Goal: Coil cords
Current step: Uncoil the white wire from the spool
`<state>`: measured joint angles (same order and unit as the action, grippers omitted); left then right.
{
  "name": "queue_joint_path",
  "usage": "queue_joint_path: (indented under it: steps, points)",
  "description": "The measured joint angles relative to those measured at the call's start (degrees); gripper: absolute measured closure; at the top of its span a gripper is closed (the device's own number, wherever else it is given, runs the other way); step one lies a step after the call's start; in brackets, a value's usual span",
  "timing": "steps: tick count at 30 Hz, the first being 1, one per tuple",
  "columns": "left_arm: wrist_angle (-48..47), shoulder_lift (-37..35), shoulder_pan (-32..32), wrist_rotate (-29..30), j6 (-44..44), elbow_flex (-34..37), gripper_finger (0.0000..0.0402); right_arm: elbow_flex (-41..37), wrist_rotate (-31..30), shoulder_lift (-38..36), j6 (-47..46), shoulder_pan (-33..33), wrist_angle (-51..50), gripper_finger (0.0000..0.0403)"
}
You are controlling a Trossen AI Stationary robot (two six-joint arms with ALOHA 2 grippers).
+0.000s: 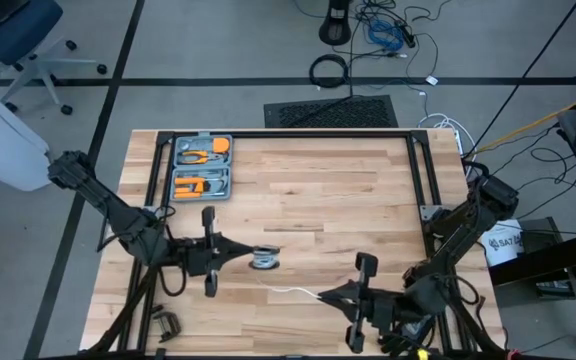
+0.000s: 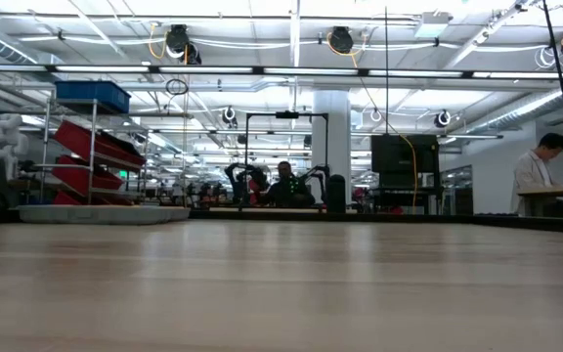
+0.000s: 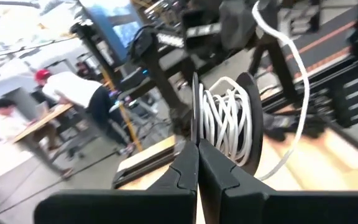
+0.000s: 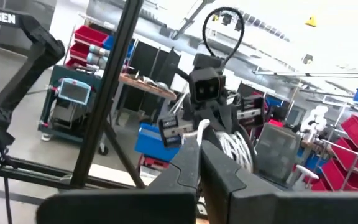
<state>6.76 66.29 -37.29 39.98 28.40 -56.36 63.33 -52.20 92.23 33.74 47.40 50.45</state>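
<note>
White cord (image 3: 225, 121) is wound in many turns on a small round reel (image 3: 250, 118) with dark discs, and this reel sits right at the tips of the left gripper (image 1: 245, 252), whose two dark fingers (image 3: 185, 171) are pressed tight together, pinching the edge of one disc. In the high view the reel (image 1: 265, 258) hangs just beyond those fingertips, over the middle of the wooden table (image 1: 308, 180). A loose tail of the cord (image 1: 290, 291) runs from the reel across the boards to the right gripper (image 1: 320, 295), which is also clenched; its fingers (image 4: 191, 165) meet with the white cord (image 4: 201, 129) emerging between their tips, so it is grasping the cord's free end. Seen past the right fingers, the left arm's wrist and the wound reel (image 4: 235, 146) face it from close by. The two grippers point toward each other, near but apart, with the slack cord between them. Well beyond the left fingers, at the table's far corner, lies an open grey tool case (image 1: 202, 167) with orange-handled tools.
</note>
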Motion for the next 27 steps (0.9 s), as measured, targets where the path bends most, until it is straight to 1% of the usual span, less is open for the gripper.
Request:
queue_joint_path:
  steps: [3, 7, 11, 14, 19, 23, 27]
  points:
    - [3.0, 0.8, 0.8, 2.0, 0.6, 0.0, 0.0400, 0.0, 0.7, 0.5, -2.7, -1.1, -1.8, 0.0403]
    - [8.9, 2.6, 2.3, 3.8, 1.5, 0.0, 0.0400, 0.0, 4.7, 2.2, -7.2, -4.3, -2.9, 0.0403]
    - [15.8, 4.8, 2.9, 3.9, 3.7, 0.0, 0.0400, 0.0, 4.7, 4.3, -11.2, -7.6, -6.2, 0.0403]
    - [18.5, 5.6, 2.9, 2.9, 4.9, 0.0, 0.0400, 0.0, 4.3, 5.1, -15.1, -10.4, -12.9, 0.0403]
    - [18.9, 5.6, 2.2, 1.4, 5.0, 0.0, 0.0400, 0.0, 2.7, 5.2, -24.5, -15.3, -28.4, 0.0403]
    - [18.9, 5.4, 1.1, 1.3, 5.0, 0.0, 0.0400, 0.0, 2.7, 5.2, -29.0, -17.5, -34.9, 0.0403]
    - [18.7, 4.9, -0.1, 1.2, 5.0, 0.0, 0.0400, 0.0, 2.7, 5.2, -33.9, -18.1, -41.7, 0.0403]
